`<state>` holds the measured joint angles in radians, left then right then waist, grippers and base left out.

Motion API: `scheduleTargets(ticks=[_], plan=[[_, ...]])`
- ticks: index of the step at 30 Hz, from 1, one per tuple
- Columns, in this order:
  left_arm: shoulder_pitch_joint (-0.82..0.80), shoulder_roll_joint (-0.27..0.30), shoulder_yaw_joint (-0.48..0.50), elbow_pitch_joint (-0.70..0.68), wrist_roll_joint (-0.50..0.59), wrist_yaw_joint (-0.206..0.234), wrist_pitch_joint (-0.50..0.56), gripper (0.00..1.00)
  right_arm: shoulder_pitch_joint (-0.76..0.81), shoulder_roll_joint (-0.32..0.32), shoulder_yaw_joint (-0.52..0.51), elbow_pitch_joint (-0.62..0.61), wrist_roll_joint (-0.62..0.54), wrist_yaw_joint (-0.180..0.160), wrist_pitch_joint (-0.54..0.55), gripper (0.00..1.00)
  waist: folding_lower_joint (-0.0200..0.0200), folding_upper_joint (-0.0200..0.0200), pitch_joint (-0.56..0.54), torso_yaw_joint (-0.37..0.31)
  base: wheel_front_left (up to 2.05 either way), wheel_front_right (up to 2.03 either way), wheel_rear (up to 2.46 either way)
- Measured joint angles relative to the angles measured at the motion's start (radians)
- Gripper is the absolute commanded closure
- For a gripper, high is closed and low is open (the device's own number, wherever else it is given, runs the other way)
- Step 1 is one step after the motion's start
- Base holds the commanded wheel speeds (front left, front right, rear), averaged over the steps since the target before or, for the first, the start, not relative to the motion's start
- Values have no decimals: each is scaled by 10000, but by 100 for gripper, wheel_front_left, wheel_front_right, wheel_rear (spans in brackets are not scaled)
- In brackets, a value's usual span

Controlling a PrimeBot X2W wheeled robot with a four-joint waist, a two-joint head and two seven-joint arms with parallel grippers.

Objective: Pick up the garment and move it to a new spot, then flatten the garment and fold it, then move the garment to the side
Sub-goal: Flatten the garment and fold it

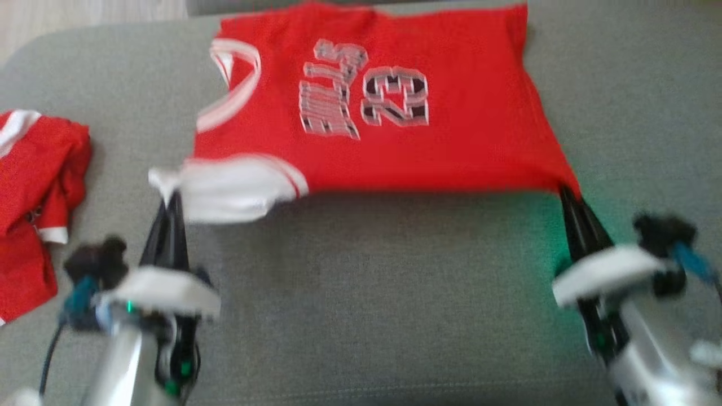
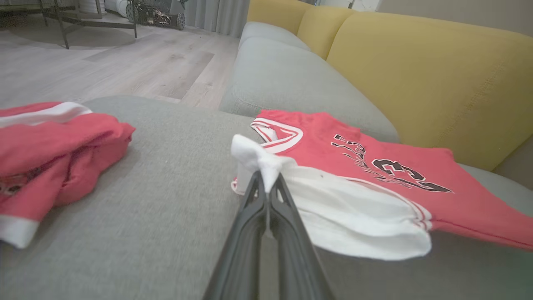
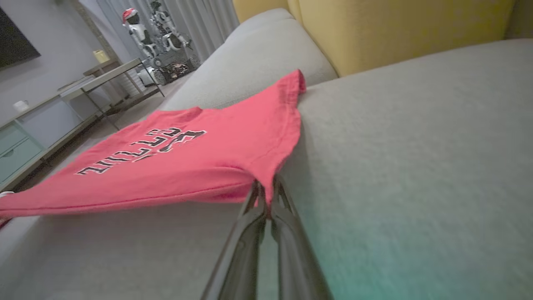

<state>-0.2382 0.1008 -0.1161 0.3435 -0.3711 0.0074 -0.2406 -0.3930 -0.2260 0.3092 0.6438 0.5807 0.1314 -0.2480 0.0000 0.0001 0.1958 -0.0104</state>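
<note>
— On the grey sofa seat (image 1: 361,293), where does the red jersey (image 1: 462,113) lie?
— It lies spread out, print side up, with its near edge lifted a little.
— And the fingers?
— The left fingers (image 1: 164,237) are closed on its white corner, and the right fingers (image 1: 578,223) are closed on its red corner. Another red garment (image 1: 34,186) lies crumpled at the left.
</note>
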Motion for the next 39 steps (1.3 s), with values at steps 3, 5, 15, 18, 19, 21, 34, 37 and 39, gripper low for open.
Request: scheduleTargets(ticks=[3,5,15,18,19,21,34,37,39], plan=[[1435,77,-29,-1634,46,418,579,100,1371,12,-690,-886,-353,0,104,100,0,0,-288,24,0,0,0],[2308,113,-56,-2721,94,717,972,100,2153,102,-1181,-1528,-686,0,493,100,0,0,-455,38,0,0,0],[5197,128,-328,-5948,171,1774,2631,100,5296,1312,-3221,-4922,-2157,0,2863,100,0,0,-1217,38,0,0,0],[5650,136,-334,-6328,171,1946,2943,100,6034,1561,-3565,-5705,-2422,0,3421,100,0,0,-1412,25,0,0,0],[5779,140,-336,-6397,165,1975,3030,100,6208,1611,-3641,-5906,-2499,0,3607,100,0,0,-1466,8,0,0,0],[5975,151,-337,-6523,167,2048,3110,100,6450,1701,-3745,-6253,-2573,0,3858,100,0,0,-1567,-31,0,0,0],[5714,336,-339,-6255,-44,1935,3494,100,6524,1837,-3893,-6454,-2842,0,5083,100,0,0,-1487,-115,0,0,0],[4749,441,-357,-5820,-221,1712,3747,100,6000,1845,-3891,-6153,-2941,0,5892,100,0,0,-1236,-154,0,0,0],[4141,510,-399,-5517,-297,1526,3919,100,5540,1845,-3881,-6006,-3003,0,6251,100,0,0,-1062,-185,0,0,0]])
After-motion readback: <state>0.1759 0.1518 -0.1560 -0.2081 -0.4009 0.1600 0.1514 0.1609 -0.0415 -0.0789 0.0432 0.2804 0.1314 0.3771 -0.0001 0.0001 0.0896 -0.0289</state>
